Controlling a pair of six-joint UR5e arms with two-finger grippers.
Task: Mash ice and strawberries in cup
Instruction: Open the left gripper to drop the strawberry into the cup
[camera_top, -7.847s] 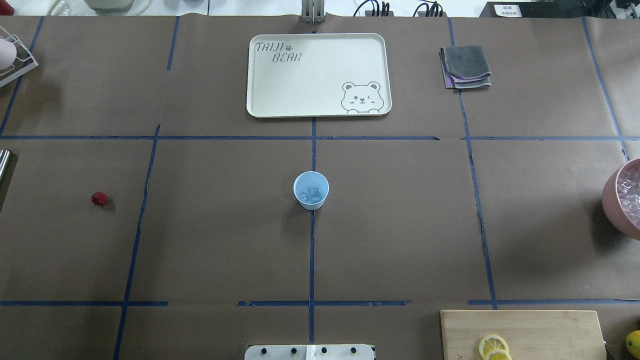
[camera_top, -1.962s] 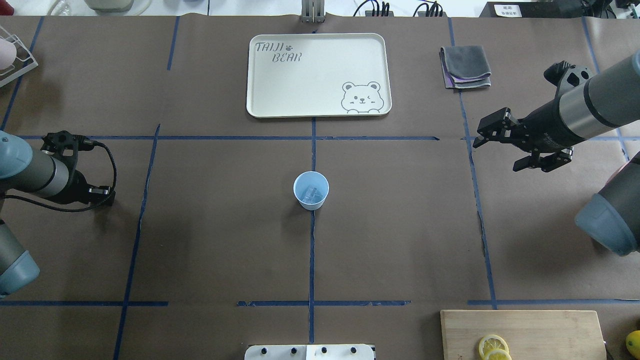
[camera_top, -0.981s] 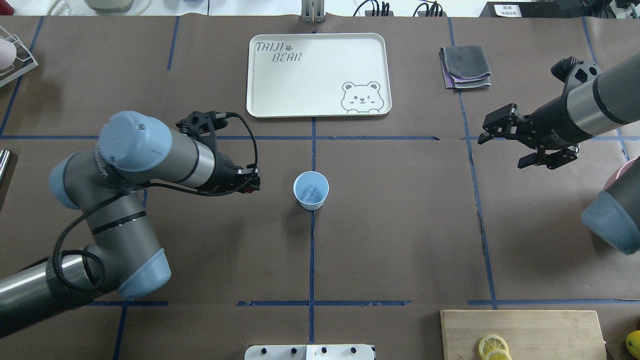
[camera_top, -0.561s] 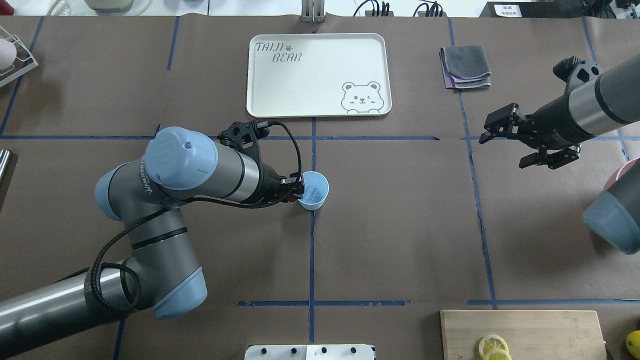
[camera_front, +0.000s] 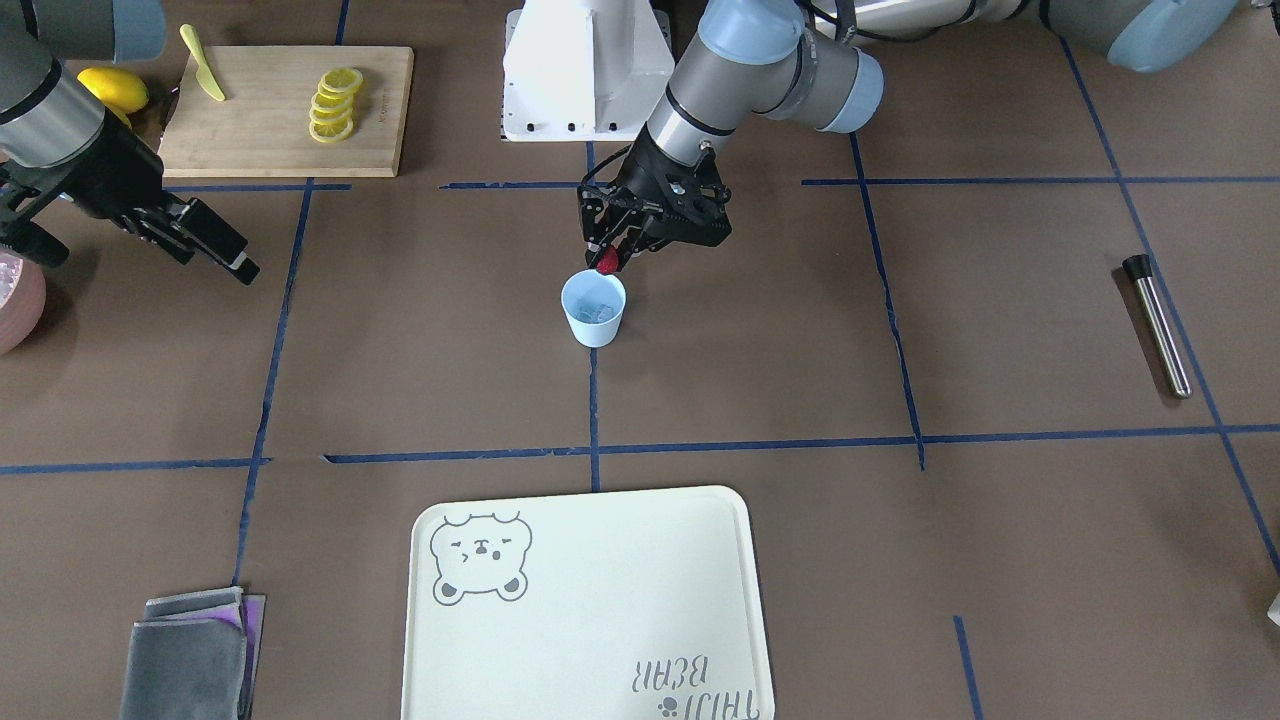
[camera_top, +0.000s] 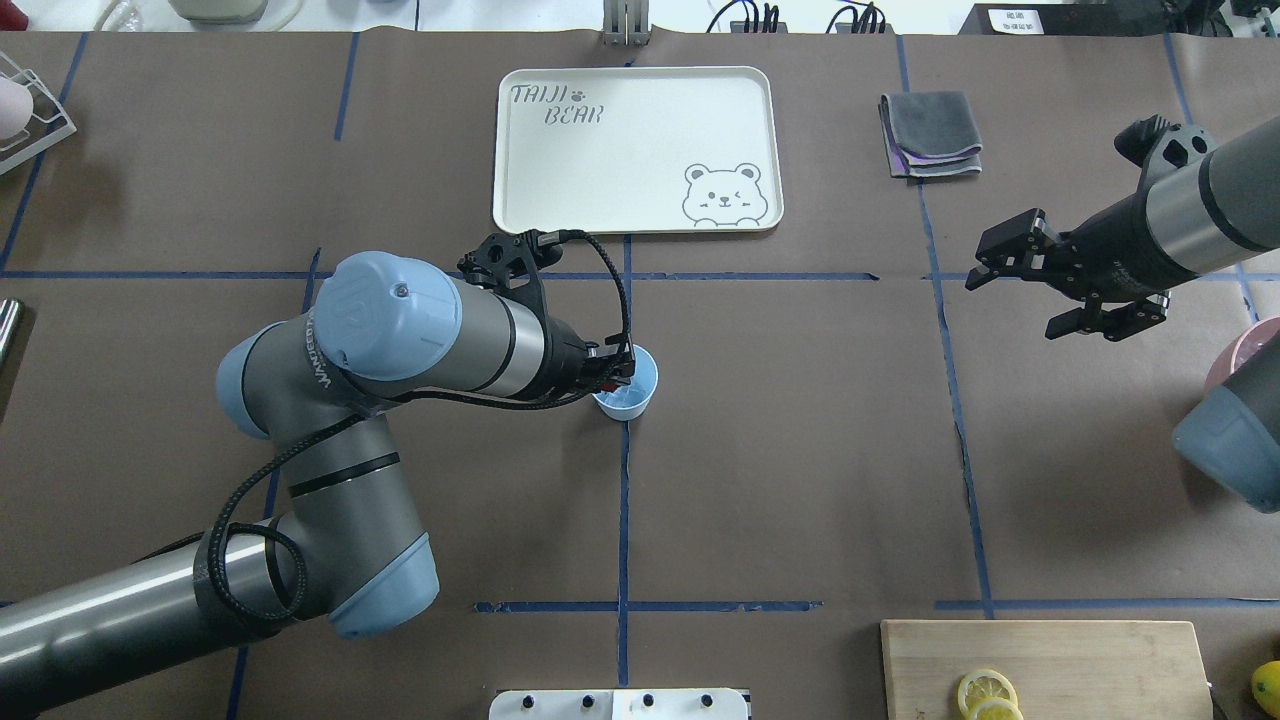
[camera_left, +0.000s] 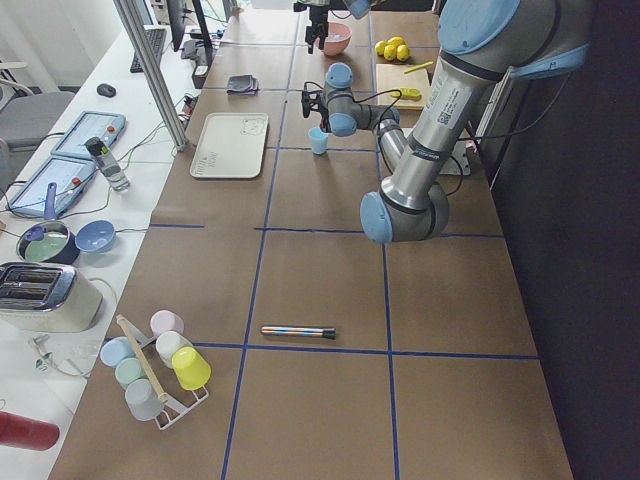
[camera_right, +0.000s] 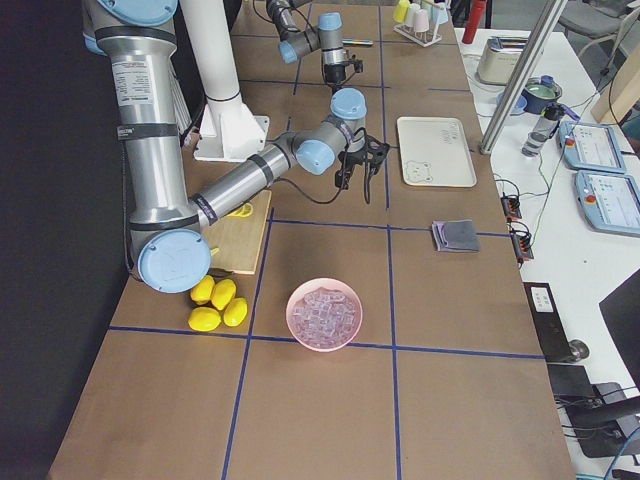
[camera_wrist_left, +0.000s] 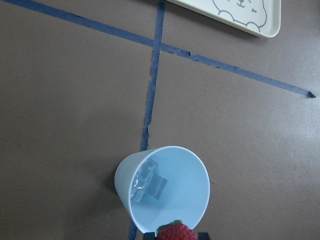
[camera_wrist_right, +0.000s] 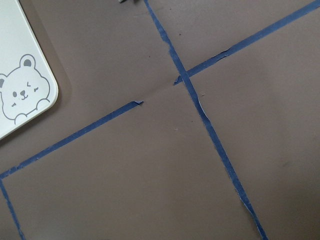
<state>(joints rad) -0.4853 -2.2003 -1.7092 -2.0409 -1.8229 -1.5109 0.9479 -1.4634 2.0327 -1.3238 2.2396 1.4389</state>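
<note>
Brown paper taped in blue covers the table (camera_top: 800, 480). Only the top of the red strawberry (camera_wrist_left: 176, 232) shows in the wrist view, cut off below, pinched in the left hand (camera_front: 611, 256), which has moved from beside the pale blue cup (camera_wrist_left: 187, 172) to over its rim. Clear ice (camera_wrist_left: 149, 184) chunks lie inside. Farther off, the right hand (camera_top: 1012, 300) hangs, jaws apart.

You are stretching your left arm toward the centre, the left pincer (camera_front: 610, 256) pointing downward and clamping a small red strawberry piece (camera_wrist_left: 176, 233). You are holding your right arm aloft at its own side, the right pincer (camera_top: 1011, 300) gaping wide.
</note>
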